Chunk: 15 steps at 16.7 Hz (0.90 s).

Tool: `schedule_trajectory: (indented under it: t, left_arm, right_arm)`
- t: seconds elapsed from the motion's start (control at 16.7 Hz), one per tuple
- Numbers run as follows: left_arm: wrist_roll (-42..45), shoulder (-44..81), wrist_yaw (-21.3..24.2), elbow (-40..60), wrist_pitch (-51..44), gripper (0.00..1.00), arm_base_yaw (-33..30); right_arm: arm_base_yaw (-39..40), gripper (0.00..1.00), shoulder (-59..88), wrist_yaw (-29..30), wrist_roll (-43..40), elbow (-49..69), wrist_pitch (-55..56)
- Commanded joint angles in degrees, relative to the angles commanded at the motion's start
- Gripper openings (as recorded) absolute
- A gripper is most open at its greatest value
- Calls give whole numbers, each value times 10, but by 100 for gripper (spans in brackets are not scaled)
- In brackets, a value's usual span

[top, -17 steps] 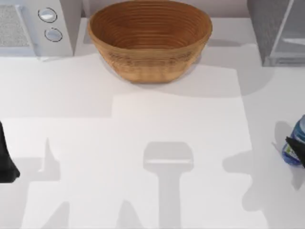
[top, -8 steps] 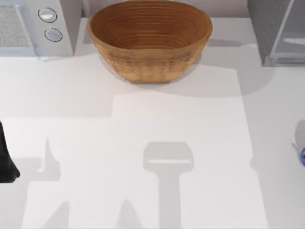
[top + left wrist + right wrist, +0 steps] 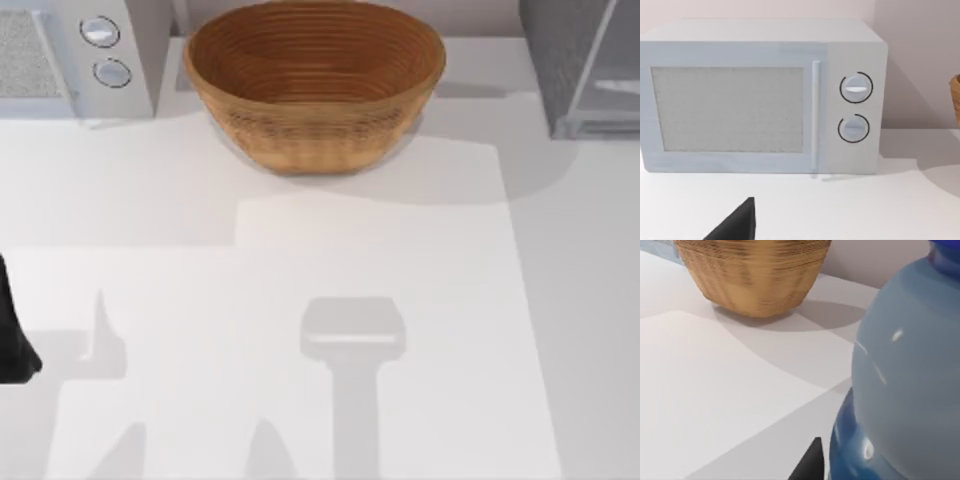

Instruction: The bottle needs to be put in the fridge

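Note:
The translucent blue bottle (image 3: 905,385) looms very close in the right wrist view, standing upright against my right gripper (image 3: 840,465), which is shut on it. One black fingertip (image 3: 810,465) lies along the bottle's lower side; the other is hidden behind it. The grey fridge (image 3: 560,60) stands at the table's far right corner, its speckled side facing the basket and a pale framed panel beside it. My left arm (image 3: 12,340) is parked at the left edge of the table.
A large woven basket (image 3: 315,80) sits at the back middle and also appears in the right wrist view as the basket (image 3: 750,275). A white microwave (image 3: 60,55) with two round knobs occupies the back left corner; the left wrist view faces the microwave (image 3: 760,100). White tabletop (image 3: 330,330) spreads in front.
The right gripper and the bottle slid off the right edge of the top view. The left arm has stayed put.

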Motion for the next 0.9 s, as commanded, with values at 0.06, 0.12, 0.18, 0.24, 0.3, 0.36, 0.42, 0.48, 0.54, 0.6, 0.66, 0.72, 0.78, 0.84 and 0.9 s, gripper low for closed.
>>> schedule_trajectory:
  t: [0.06,0.12,0.18,0.24,0.3,0.36,0.42,0.48,0.54,0.6,0.66,0.72,0.78,0.84,0.9]
  left_arm:
    - [0,0,0,0,0,100,0]
    - [0,0,0,0,0,100,0]
    - [0,0,0,0,0,100,0]
    - [0,0,0,0,0,100,0]
    - [0,0,0,0,0,100,0]
    - [0,0,0,0,0,100,0]
    - [0,0,0,0,0,100,0]
    - [0,0,0,0,0,100,0]
    - [0,0,0,0,0,100,0]
    - [0,0,0,0,0,100,0]
    - [0,0,0,0,0,100,0]
    - [0,0,0,0,0,100,0]
    - [0,0,0,0,0,100,0]
    - [0,0,0,0,0,100,0]
    - [0,0,0,0,0,100,0]
  right_arm:
    - [0,1,0,0,0,0,0]
    - [0,1,0,0,0,0,0]
    - [3,1,2,1,1,-1,0]
    - [3,1,2,2,2,-1,0]
    - [6,1,-4,7,6,-3,-4]
    - [11,1,-16,17,14,-6,-12]
    - [20,1,-34,33,25,-10,-23]
    - [31,1,-57,53,40,-16,-38]
    - [44,1,-87,77,57,-24,-55]
    - [59,1,-121,105,76,-33,-74]
    - [76,1,-161,137,97,-43,-94]
    - [93,1,-205,171,119,-54,-116]
    - [111,1,-252,207,140,-65,-139]
    - [130,1,-304,246,162,-78,-161]
    - [149,1,-358,287,184,-90,-183]
